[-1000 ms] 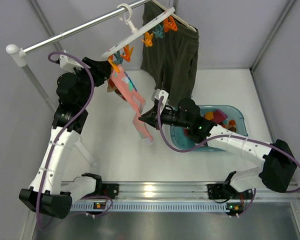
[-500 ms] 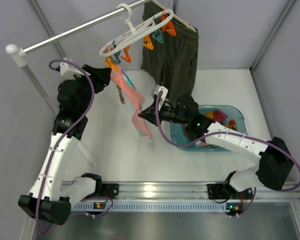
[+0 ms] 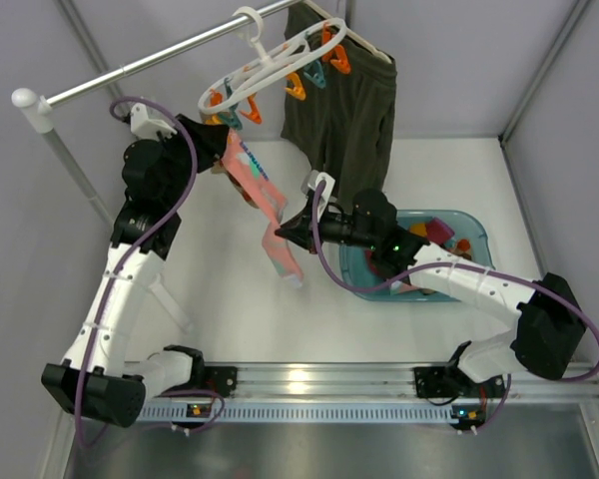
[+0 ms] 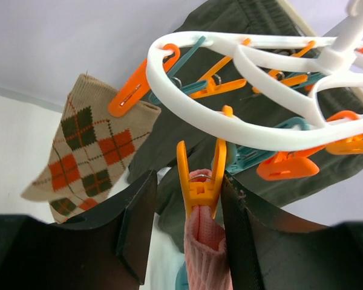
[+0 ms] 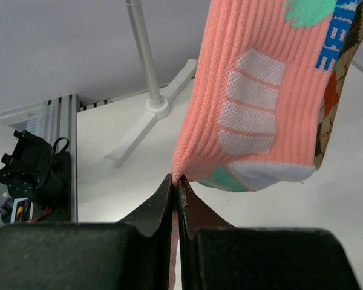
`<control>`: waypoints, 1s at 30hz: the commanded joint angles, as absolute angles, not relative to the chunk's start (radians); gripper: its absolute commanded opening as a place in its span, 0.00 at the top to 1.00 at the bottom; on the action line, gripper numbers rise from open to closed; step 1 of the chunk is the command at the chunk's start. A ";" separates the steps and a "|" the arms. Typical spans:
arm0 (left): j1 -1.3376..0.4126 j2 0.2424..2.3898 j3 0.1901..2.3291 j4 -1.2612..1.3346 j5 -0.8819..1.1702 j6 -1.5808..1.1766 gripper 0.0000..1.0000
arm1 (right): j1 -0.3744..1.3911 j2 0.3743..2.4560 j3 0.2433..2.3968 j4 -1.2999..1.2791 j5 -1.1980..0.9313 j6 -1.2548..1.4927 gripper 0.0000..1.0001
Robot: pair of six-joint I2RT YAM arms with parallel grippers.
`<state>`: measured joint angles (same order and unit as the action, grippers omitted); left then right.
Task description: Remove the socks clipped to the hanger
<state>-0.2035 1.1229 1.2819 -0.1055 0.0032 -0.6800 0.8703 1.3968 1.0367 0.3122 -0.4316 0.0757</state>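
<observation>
Ribbed pink sock [image 5: 254,103] (white mesh patches, white toe) hangs from an orange peg [image 4: 199,181] on the white ring hanger [image 4: 242,128]. Left tool [image 4: 189,199] apart around the peg; right tool [image 5: 175,184] clamps the sock.

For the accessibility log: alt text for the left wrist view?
The left tool, open, straddles an orange plastic peg that clips a ribbed pink sock to the white plastic ring hanger. A tan diamond-patterned sock hangs from another orange peg.
</observation>
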 commanded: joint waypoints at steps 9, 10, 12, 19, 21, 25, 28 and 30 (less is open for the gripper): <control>-0.199 1.222 1.390 -0.011 0.048 -0.598 0.39 | 0.859 1.359 1.069 0.379 -0.532 0.097 1.00; -0.201 1.232 1.399 -0.011 0.048 -0.592 0.39 | 0.859 1.359 1.068 0.377 -0.537 0.097 1.00; -0.201 1.252 1.420 -0.009 0.037 -0.569 0.40 | 0.859 1.359 1.062 0.379 -0.548 0.097 1.00; -0.199 1.296 1.453 -0.011 0.028 -0.549 0.81 | 0.858 1.355 1.037 0.383 -0.554 0.097 1.00; -0.201 1.295 1.445 -0.009 0.029 -0.557 0.90 | 0.859 1.353 1.031 0.380 -0.546 0.095 1.00; -0.201 1.284 1.427 -0.009 0.032 -0.568 1.00 | 0.859 1.296 0.942 0.387 -0.502 0.087 1.00; -0.201 1.263 1.398 -0.009 0.032 -0.575 0.99 | 0.858 1.211 0.871 0.374 -0.427 0.087 1.00; -0.201 1.234 1.356 -0.009 0.038 -0.587 0.78 | 0.857 1.126 0.850 0.297 -0.317 0.084 1.00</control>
<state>-0.2031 1.2831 1.3975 -0.0429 0.0334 -0.5743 0.8673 1.2484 0.8616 0.2993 -0.4408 0.0895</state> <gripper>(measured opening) 0.300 0.006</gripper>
